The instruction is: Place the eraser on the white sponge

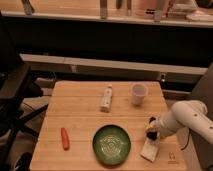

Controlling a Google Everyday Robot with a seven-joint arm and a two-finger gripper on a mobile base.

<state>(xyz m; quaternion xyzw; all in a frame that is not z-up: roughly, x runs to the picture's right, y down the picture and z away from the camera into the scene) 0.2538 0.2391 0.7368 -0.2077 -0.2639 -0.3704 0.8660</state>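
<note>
Claw (151,131) low over the right front of the wooden table (80,107), something small and dark at its tip, likely the eraser (150,134), though grip too unclear to call. White sponge (150,150) directly below and slightly toward the front edge, just beside the tip, flat, off-white, rectangular, long axis running front to back with a slight tilt; only a short descent judged to be needed. Farther out: round green plate (112,145) with patterned face just left of the sponge, white cup (139,93) upright behind, pale bottle (106,97) lying flat, orange carrot (65,138) well apart at left.
</note>
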